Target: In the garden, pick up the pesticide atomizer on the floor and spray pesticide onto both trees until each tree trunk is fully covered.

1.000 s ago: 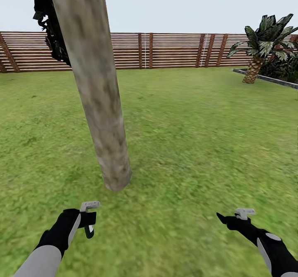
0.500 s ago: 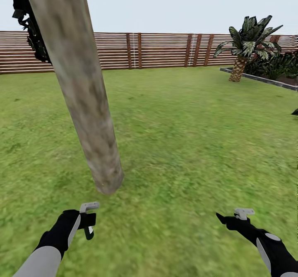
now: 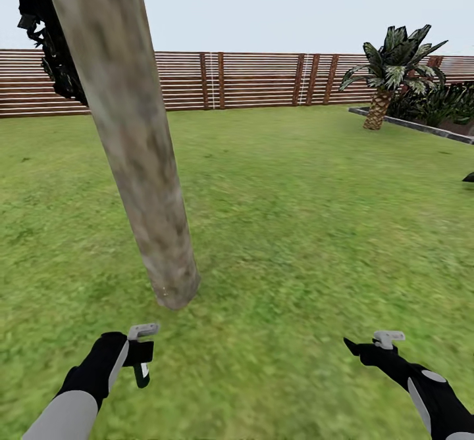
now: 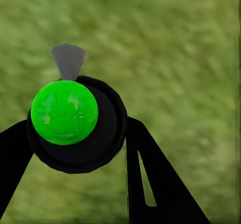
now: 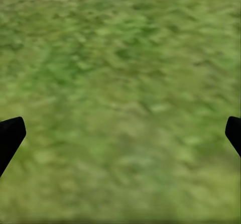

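trunk (image 3: 141, 164) shifted slightly right; left pincer (image 3: 140, 354) grips atomizer (image 4: 78, 123).

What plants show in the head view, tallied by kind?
Tall tree with grey-brown trunk: 1
Short palm: 1
Dark leafy bush behind the palm: 1
Total: 3

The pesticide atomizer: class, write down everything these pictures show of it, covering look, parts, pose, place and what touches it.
The pesticide atomizer is a small black bottle with a bright green top, a grey nozzle and a white patch low on its body. It stands roughly upright in the left gripper, above the grass, just short of the tree trunk base. In the left wrist view, a round black part with a bright green spot sits between the dark fingers, grey nozzle pointing forward.
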Controlling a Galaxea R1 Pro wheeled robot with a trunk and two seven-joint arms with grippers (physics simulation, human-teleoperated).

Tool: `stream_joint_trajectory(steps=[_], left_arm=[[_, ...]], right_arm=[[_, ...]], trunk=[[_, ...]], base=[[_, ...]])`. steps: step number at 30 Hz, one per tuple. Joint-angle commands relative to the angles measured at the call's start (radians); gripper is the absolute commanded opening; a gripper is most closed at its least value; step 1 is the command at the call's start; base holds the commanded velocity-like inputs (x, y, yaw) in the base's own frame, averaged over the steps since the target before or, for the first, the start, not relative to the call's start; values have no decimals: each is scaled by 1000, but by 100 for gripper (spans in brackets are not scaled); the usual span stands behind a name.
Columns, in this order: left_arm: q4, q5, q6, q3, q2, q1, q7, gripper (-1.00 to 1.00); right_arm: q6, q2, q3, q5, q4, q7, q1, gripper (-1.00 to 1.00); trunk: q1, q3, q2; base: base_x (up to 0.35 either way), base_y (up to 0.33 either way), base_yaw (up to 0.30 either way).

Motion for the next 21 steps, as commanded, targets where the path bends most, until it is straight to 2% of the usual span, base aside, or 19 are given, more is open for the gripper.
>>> stream_joint_trajectory(steps=[1,3,5,11,13,14,16,17,18,21], left_arm=[[-4,-12,11,-7,1,-2,-23,-100],[-14,-13,61,-72,11,-10,-72,-100],[-18,-15,98,-103,13,-20,-93,-100],[-22,-15,153,-118,23,-81,-104,-100],[-37,-12,206,-118,47,-106,-108,-100],[-54,-10,235,-117,68,-123,-121,-100],[-76,-9,264,-117,109,-161,-180,-100],[-81,-11,289,-118,129,-201,-229,-100],[-82,-13,303,-118,140,-232,-254,-100],[-83,-20,317,-119,154,-280,-274,-100]], right_arm=[[5,1,-7,10,-2,8,-1,100],[5,1,-7,10,-2,8,-1,100],[5,1,-7,10,-2,8,-1,100],[5,2,-7,11,-2,8,-1,100],[5,2,-7,11,-2,8,-1,100],[5,2,-7,11,-1,8,-1,100],[5,3,-7,11,-1,8,-1,100],[5,3,-7,11,-1,8,-1,100],[5,3,-7,11,-1,8,-1,100],[5,2,-7,11,-2,8,-1,100]], trunk=[[0,-1,0],[0,-1,0],[0,-1,0],[0,-1,0],[0,-1,0],[0,-1,0],[0,-1,0],[0,-1,0],[0,-1,0],[0,-1,0]], base=[[-16,8,0],[-30,2,0],[-175,1,0],[-116,0,0],[-10,0,0],[-4,0,0],[-2,0,0],[0,0,0],[0,0,0],[0,0,0]])
